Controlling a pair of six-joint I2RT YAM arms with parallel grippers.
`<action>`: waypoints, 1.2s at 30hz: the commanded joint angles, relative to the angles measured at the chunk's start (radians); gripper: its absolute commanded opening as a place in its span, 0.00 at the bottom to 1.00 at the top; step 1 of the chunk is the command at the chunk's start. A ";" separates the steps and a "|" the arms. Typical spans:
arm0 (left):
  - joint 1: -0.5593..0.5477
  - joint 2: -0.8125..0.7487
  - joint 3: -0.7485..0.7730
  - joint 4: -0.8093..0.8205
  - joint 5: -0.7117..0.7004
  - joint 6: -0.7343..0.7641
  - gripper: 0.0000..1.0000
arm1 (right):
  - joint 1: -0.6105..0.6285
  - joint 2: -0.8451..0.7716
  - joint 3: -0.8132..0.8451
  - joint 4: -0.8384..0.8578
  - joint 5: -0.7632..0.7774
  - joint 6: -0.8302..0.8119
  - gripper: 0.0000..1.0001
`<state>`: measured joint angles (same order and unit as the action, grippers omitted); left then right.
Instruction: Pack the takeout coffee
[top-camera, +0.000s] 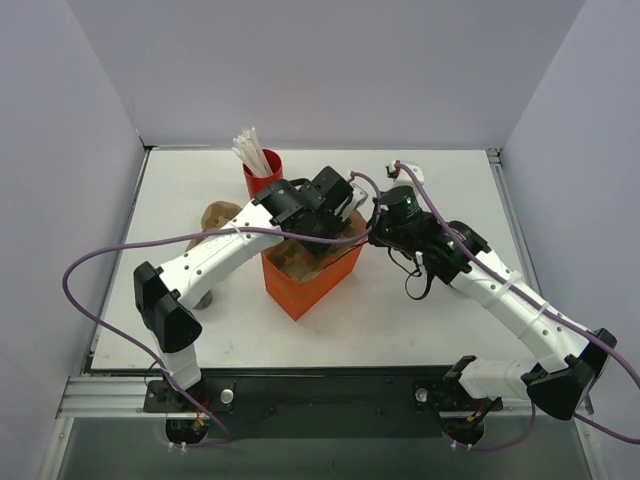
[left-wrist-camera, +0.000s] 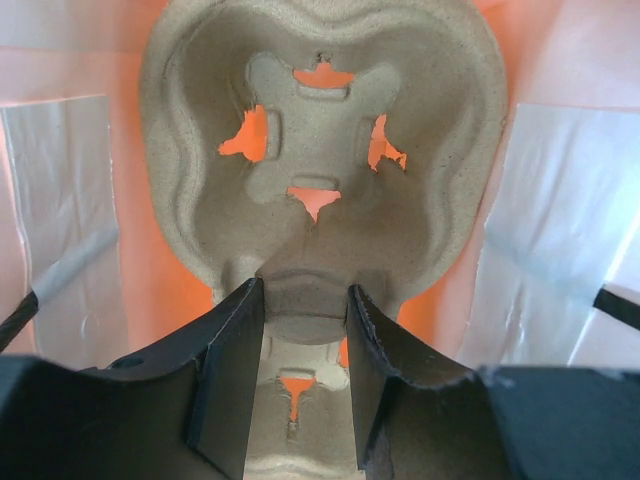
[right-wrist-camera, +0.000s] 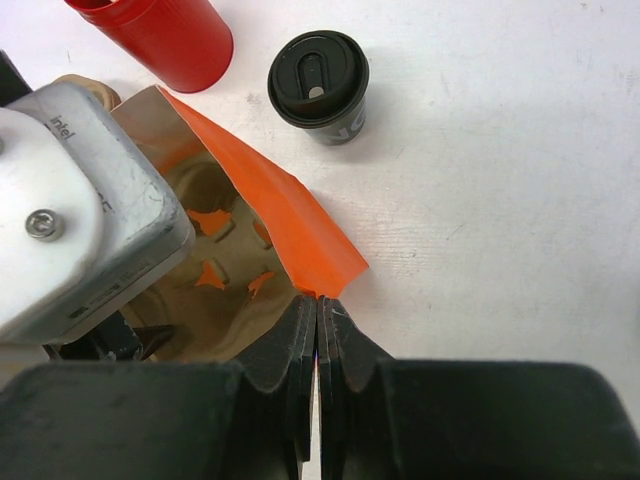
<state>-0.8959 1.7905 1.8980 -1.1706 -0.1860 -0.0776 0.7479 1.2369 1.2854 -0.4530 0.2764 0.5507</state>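
Note:
One takeout coffee cup, dark with a black lid, stands upright on the table beyond the orange bag. The second cup does not show clearly. My left gripper reaches down into the bag and is shut on the middle ridge of a brown pulp cup carrier. In the top view it sits over the bag's mouth. My right gripper is shut on the bag's upper edge, holding it at the right side. The carrier lies inside the bag.
A red cup of white sticks stands behind the bag, next to the coffee cup in the right wrist view. A brown crumpled piece lies left of the bag. A small grey object sits under the left arm.

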 joint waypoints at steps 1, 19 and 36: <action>-0.005 0.006 -0.028 0.017 -0.021 -0.021 0.25 | 0.005 -0.021 -0.018 -0.018 0.046 0.014 0.00; -0.001 0.038 -0.172 0.155 -0.003 -0.042 0.39 | 0.007 -0.039 -0.060 -0.016 0.073 0.055 0.00; -0.017 -0.017 -0.050 0.129 -0.064 -0.043 0.77 | 0.004 -0.027 -0.025 -0.084 0.110 0.113 0.01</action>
<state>-0.9001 1.8324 1.7714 -1.0313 -0.2359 -0.1005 0.7479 1.2076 1.2434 -0.4541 0.3447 0.6266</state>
